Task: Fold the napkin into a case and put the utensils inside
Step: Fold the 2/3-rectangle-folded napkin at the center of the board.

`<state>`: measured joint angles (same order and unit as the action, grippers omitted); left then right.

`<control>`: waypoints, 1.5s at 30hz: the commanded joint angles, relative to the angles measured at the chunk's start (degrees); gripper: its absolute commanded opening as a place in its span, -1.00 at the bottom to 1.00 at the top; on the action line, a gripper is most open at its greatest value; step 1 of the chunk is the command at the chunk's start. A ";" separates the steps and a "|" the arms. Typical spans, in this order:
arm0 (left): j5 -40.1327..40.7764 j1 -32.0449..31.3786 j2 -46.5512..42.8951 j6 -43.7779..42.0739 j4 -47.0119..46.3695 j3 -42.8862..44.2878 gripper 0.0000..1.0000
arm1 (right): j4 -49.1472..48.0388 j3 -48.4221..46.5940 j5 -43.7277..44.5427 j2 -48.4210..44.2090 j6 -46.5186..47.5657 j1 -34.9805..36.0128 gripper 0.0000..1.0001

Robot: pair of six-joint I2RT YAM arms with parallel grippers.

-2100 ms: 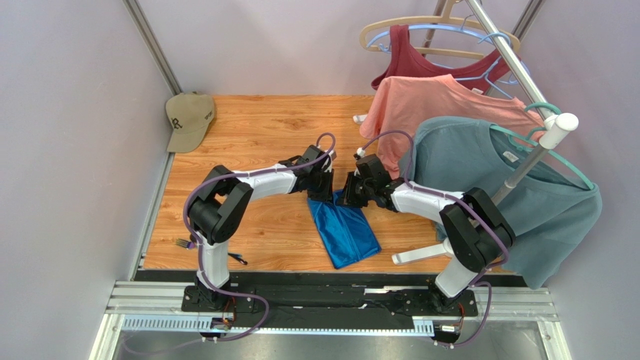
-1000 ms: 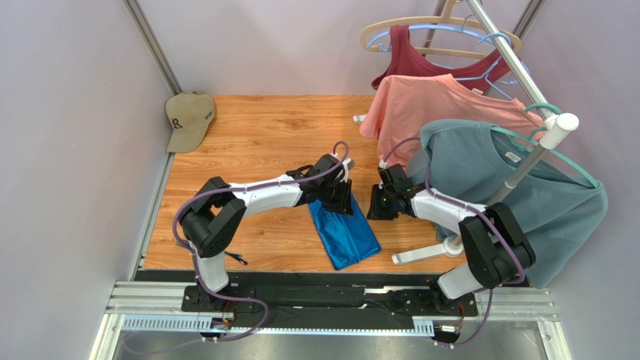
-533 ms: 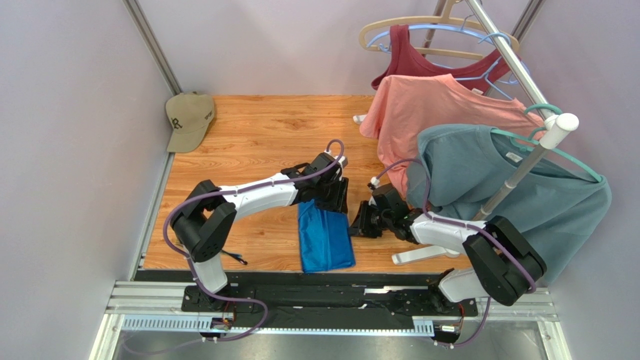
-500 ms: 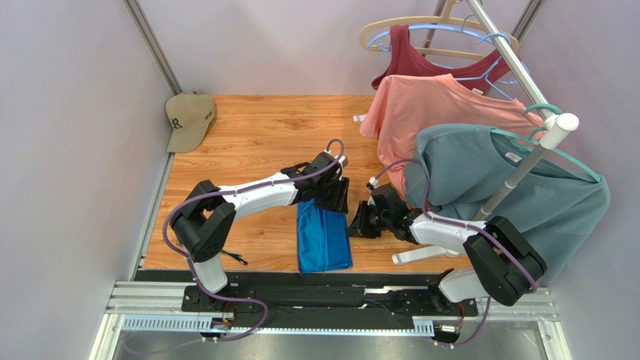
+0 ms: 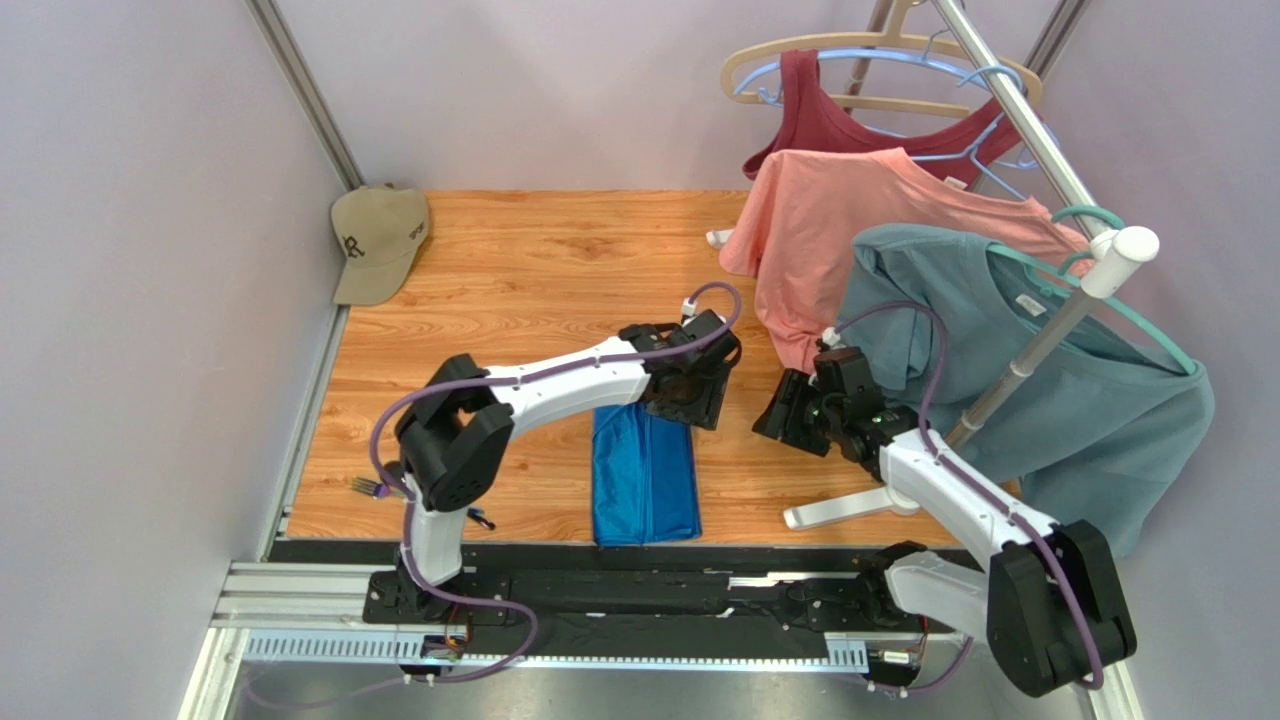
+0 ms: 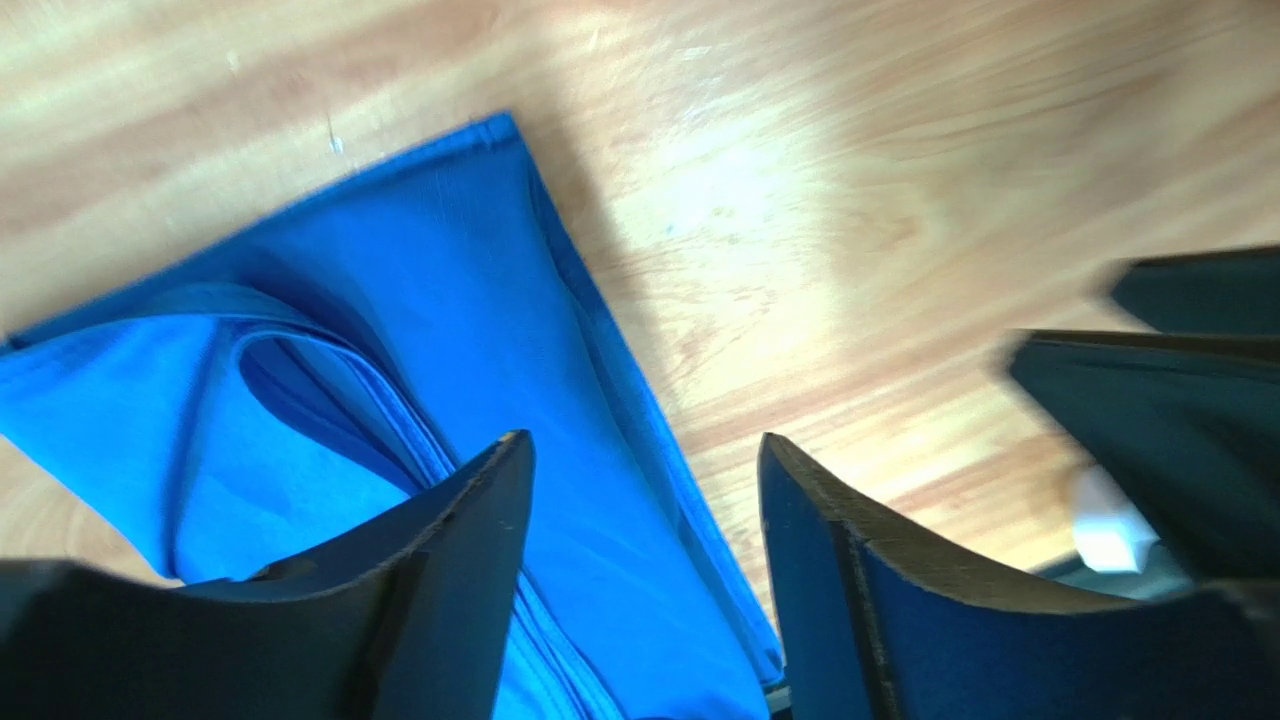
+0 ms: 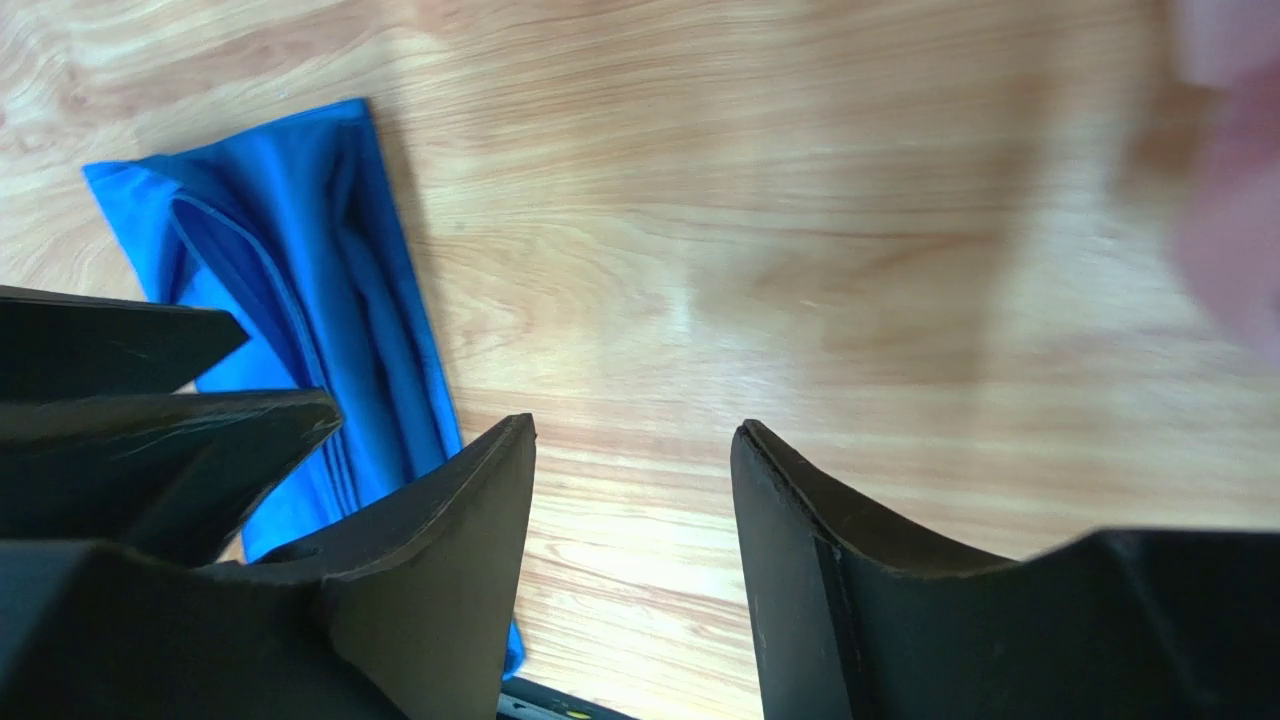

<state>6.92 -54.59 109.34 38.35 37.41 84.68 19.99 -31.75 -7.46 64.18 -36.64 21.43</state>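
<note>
Observed napkin (image 5: 646,477) folded into a narrow royal-blue strip, shiny, layered folds showing at far end; lying flat on table (image 5: 511,270) near front edge. Found left gripper (image 5: 697,395) spread and empty above its far right corner; right gripper (image 5: 786,417) spread, empty, apart to the right over bare wood.

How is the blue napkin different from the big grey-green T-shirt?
The napkin lies folded flat on the table; the T-shirt hangs up on the rack. The napkin is bright, shiny blue; the T-shirt is dull grey-green. The napkin looks much smaller than the T-shirt. Both are soft cloth.
</note>
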 commanded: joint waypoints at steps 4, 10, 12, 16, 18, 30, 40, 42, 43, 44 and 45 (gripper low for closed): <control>6.53 -2.19 8.34 7.08 10.40 10.57 0.21 | 3.83 0.90 0.78 -5.38 3.33 -1.83 0.09; 7.76 -3.07 12.65 10.77 13.04 12.79 0.11 | 4.53 1.25 0.61 -7.05 4.30 -2.01 0.08; 7.85 -3.24 13.26 11.48 13.04 12.78 0.05 | 4.45 1.60 0.43 -7.75 4.39 -1.92 0.08; 9.34 -4.03 14.84 13.24 13.56 12.79 -0.05 | 3.83 1.69 -0.09 -7.41 4.65 -1.92 0.08; 10.83 -4.21 15.55 13.77 13.83 12.70 -0.06 | 3.66 1.43 -0.27 -7.23 4.91 -1.92 0.08; 12.77 -4.21 13.63 13.07 9.01 6.56 -0.51 | -0.65 -0.07 -5.36 -2.05 4.92 -2.01 0.14; 6.98 -3.42 1.76 10.78 -1.98 -3.64 -1.00 | -11.01 -3.06 -13.79 4.89 1.24 -2.53 0.33; 5.22 -2.81 -0.52 10.87 -4.61 -6.01 -1.00 | -16.35 -2.71 -16.17 7.87 -1.66 -2.45 0.23; 3.73 -2.37 -1.23 10.87 -5.41 -6.72 -1.00 | -18.04 -2.44 -17.05 8.58 -2.81 -2.36 0.19; 2.85 -2.10 -1.58 10.87 -6.02 -7.86 -1.00 | -19.45 -2.18 -17.49 9.37 -3.86 -2.18 0.18; 2.32 -1.93 -2.54 11.13 -7.16 -8.39 -1.00 | -23.90 -1.57 -17.93 9.99 -4.74 -2.10 0.18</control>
<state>13.93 -57.56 112.20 49.95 36.12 78.41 9.58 -32.75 -20.73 71.70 -36.14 19.31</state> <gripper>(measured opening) 0.009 0.599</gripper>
